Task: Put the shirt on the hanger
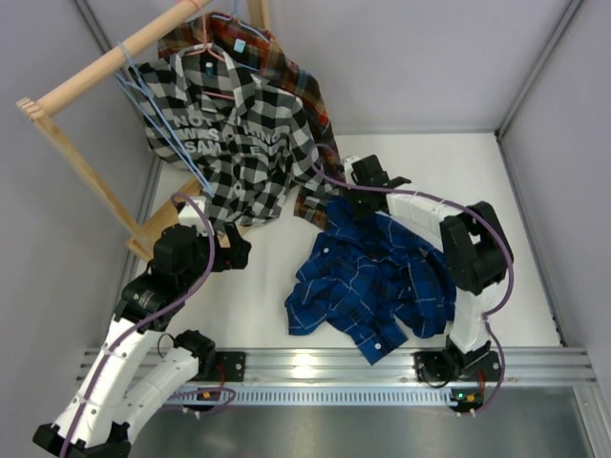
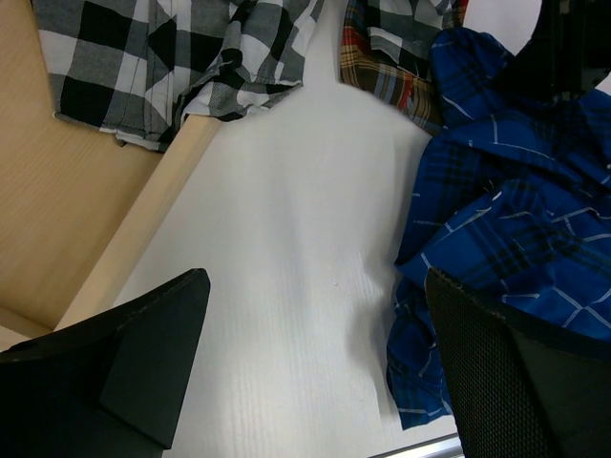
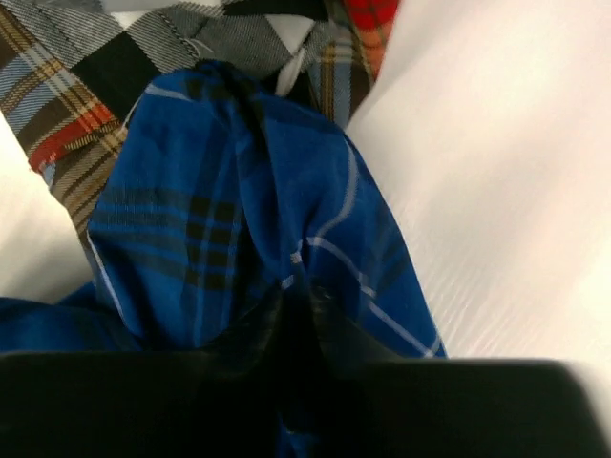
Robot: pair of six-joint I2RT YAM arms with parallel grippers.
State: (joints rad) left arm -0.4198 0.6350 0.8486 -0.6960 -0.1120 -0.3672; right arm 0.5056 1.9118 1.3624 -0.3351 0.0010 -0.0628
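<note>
Shirt [image 1: 377,281] lies crumpled on the table [image 1: 430,162], centre-right, just in front of the R arm base. R gripper [image 1: 351,212] sits at the heap's far-left corner. The R wrist view shows a bunched fold running into the fingers, so it looks clamped on cloth, though the fingertips are hidden. L gripper [image 1: 237,246] has its fingers wide apart and holds nothing. It hovers over bare table, with the shirt's edge just to its right.

Key relation: the hanger [image 1: 162,130] is far-left of the shirt. It hangs off the wood rail [image 1: 105,59] with its wires slanting down toward the rack foot. L arm is nearer to it; R arm would have to reach across.

The checked shirt [image 1: 234,124] and red-brown shirt [image 1: 305,86] hang between hanger and heap, with their hems close to the R gripper. That makes far-left crowded. Open room is the white strip between L gripper and the heap, plus far-right table. Walls close in on both sides.

My guess: lift w/ R, then find the collar.
</note>
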